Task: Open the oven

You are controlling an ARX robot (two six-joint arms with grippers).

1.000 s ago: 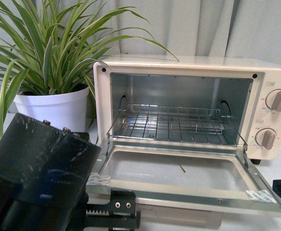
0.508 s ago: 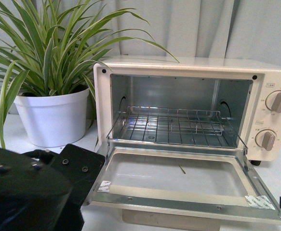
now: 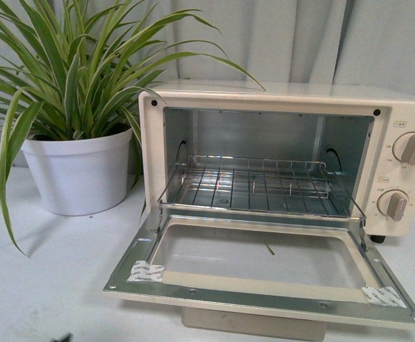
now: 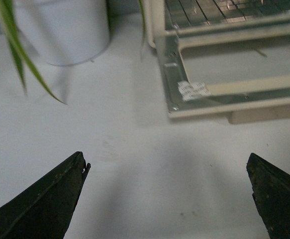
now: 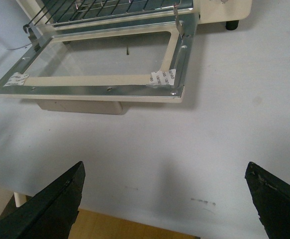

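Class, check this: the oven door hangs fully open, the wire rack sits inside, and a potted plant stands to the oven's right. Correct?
Not quite. The potted plant stands to the left of the oven, as the front view shows. The door is fully open, and the wire rack sits inside.

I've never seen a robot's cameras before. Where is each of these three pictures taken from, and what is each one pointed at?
Front view: on the robot's body, facing the oven with its door folded down, plant beside it; no arm shows.
Left wrist view: on the left arm, looking over the table at the door's corner and the white pot; left gripper fingertips frame it, spread wide.
Right wrist view: on the right arm, facing the door's other corner; right gripper spread wide.
Shared: all three show the door.
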